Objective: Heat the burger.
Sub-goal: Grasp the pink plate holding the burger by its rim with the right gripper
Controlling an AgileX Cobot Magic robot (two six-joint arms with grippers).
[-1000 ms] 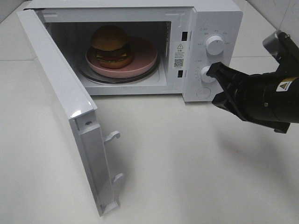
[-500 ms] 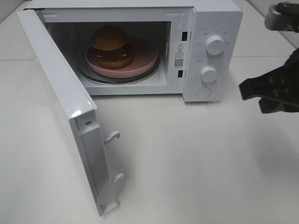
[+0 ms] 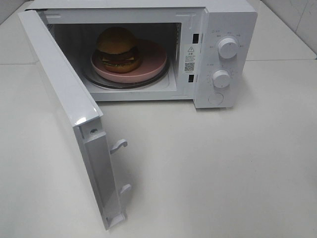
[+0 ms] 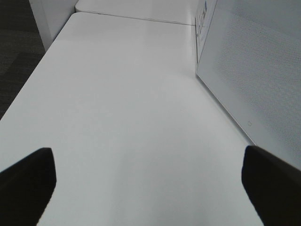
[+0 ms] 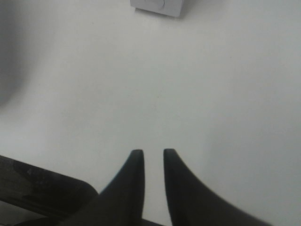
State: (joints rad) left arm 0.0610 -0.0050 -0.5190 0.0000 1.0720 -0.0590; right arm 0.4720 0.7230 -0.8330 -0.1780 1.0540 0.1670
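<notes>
The burger (image 3: 117, 48), with its brown domed bun, sits on a round pink plate (image 3: 153, 62) inside the white microwave (image 3: 230, 20). The microwave door (image 3: 59, 94) stands wide open toward the front left. Neither arm appears in the exterior high view. In the left wrist view my left gripper (image 4: 148, 179) is open, its dark fingertips (image 4: 33, 174) far apart over bare table beside the door's outer face (image 4: 254, 70). In the right wrist view my right gripper (image 5: 153, 153) hangs over the table with a narrow gap between its fingers and nothing in it.
Two white knobs, the upper knob (image 3: 228, 47) and the lower knob (image 3: 221, 78), sit on the microwave's right panel above a round button (image 3: 216, 98). A glass turntable (image 3: 99, 79) lies under the plate. White table (image 3: 223, 173) stretches in front. A corner of the microwave (image 5: 157, 5) shows in the right wrist view.
My right gripper was at the lower knob, then drew back to the right and has left the exterior high view. Its fingers have parted slightly. The door and burger have not moved.
</notes>
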